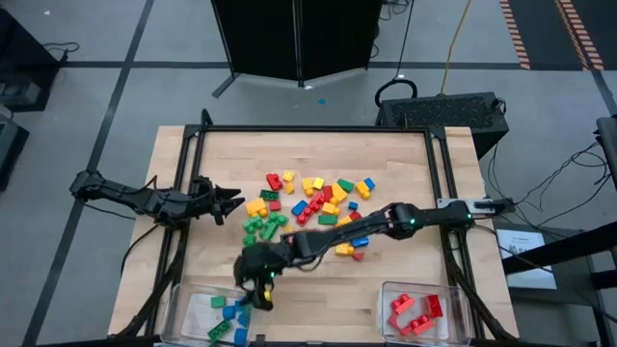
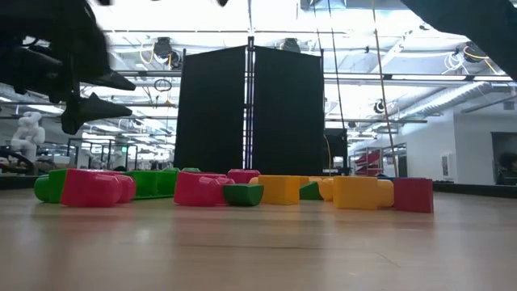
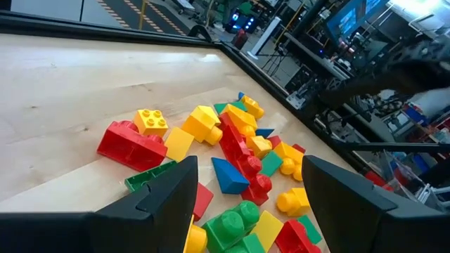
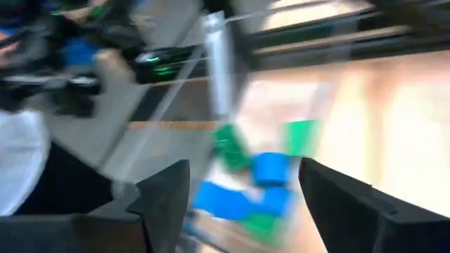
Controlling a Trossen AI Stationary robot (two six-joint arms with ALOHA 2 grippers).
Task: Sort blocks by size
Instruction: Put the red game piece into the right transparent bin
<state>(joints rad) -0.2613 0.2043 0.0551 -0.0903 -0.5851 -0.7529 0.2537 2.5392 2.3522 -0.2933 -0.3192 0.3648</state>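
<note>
The right claw (image 1: 258, 289) hangs at the near edge of the table (image 1: 405, 154), over the rim of the left clear bin (image 1: 193, 306). Its fingers stand wide apart with nothing between them. Straight beyond its fingertips, inside that bin, lie blue and green blocks (image 4: 256, 184). The right arm stretches across the near half of the table, so the bare wood near the claw is cut off on the far side by the arm itself.

The main pile of blocks (image 1: 313, 200), red, yellow, green and blue, sits past the arm toward the middle of the table, well apart from the claw. A few blocks lie just beside the arm. The right bin (image 1: 422, 310), holding red blocks (image 1: 415, 310), sits along the same near edge, well off to the claw's side.

The left claw (image 1: 224, 202) waits at the left edge of the pile, fingers spread wide and empty, the nearest blocks just ahead of its tips.
</note>
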